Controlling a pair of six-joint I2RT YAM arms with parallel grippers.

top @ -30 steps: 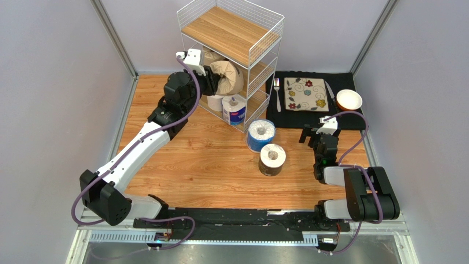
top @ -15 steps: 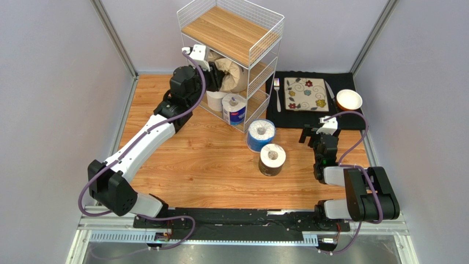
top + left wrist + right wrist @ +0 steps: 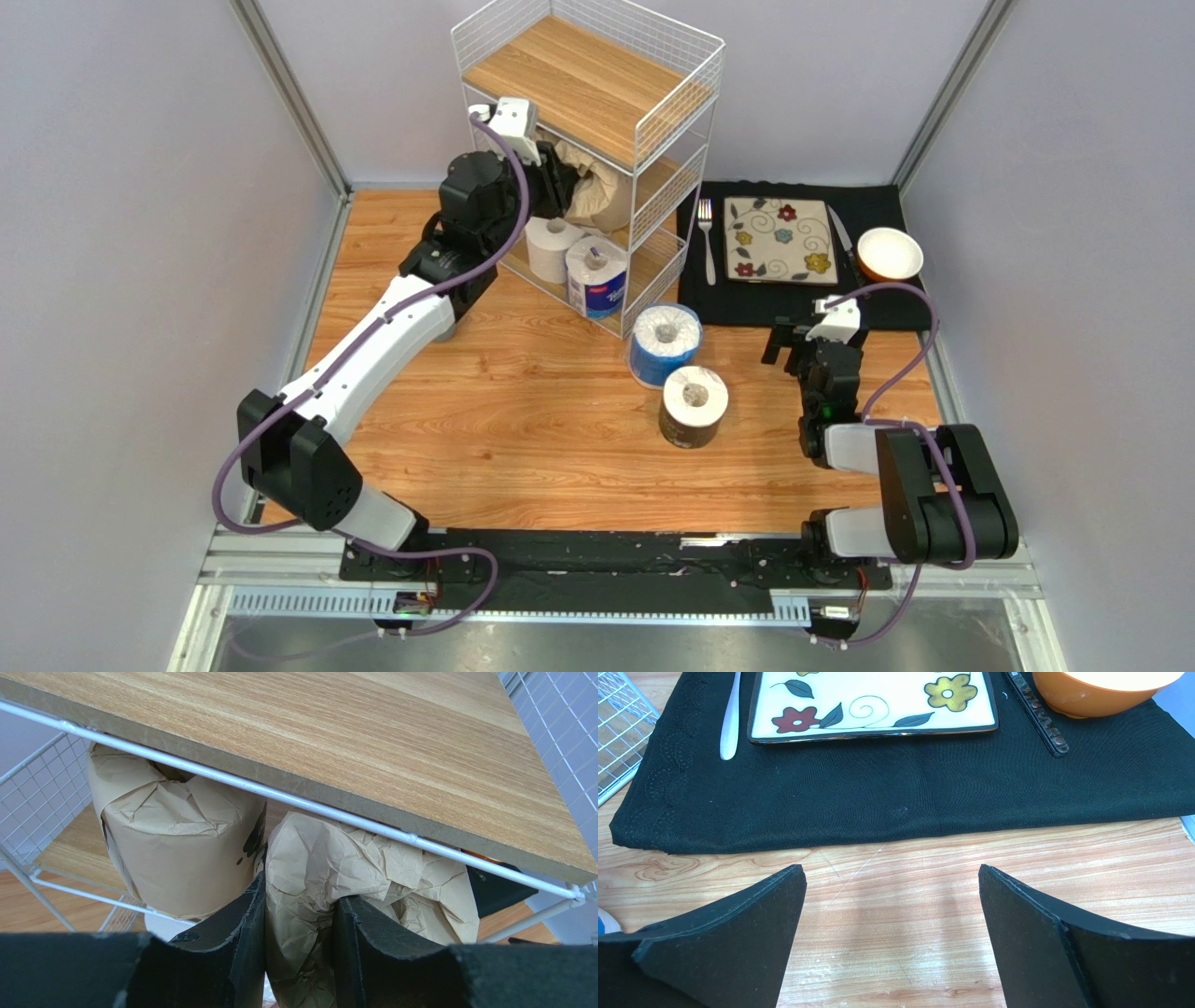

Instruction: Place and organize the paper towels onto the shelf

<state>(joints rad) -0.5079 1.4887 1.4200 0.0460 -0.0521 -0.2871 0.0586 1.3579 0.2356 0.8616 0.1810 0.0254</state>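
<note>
"Tan paper creases where the left gripper [image 3: 298, 913] pinches a roll [image 3: 351, 875] at the shelf's [image 3: 582, 84] middle tier, just right of its wrapped twin [image 3: 175, 840]. What would make this placement good?"

"Pushing it fully onto the board and settling it beside the twin before letting go, wrist kept off the top wire. A white roll [image 3: 551, 247] and a labelled roll [image 3: 601, 280] sit on the tier below. A blue roll [image 3: 664, 343] and a dark roll [image 3: 694, 406] stand on the table [image 3: 491, 420], near the shelf."

"And the room?"

"Wood-grain tabletop, grey walls. The right gripper [image 3: 892, 903] hangs wide apart, empty, near a black cloth [image 3: 913, 805] bearing a plate [image 3: 871, 700]."
</note>
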